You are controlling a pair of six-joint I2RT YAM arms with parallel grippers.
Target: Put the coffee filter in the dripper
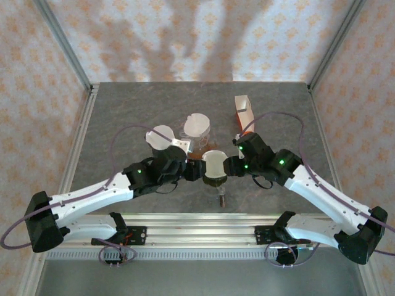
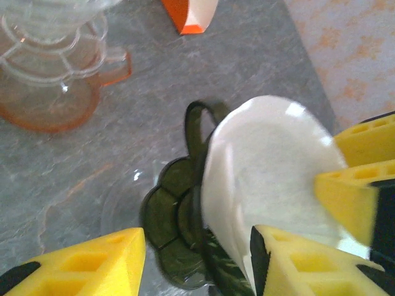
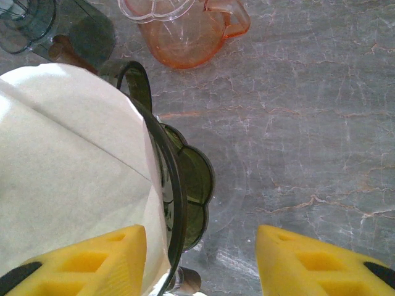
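- The top external view looks down from above and behind the arm bases. It takes in the whole grey worktop (image 1: 123, 117), with the green dripper (image 1: 215, 181) small, just below the middle of the picture.
- The left wrist view sits very close beside the dripper. It faces down and across it toward an orange glass vessel (image 2: 55, 98) beyond.
- The right wrist view looks steeply down from the dripper's opposite side, about as close, and the near rim stays fairly sharp.
- All three views share the dripper. Both wrist views also catch orange glass past it, seemingly the same vessel.
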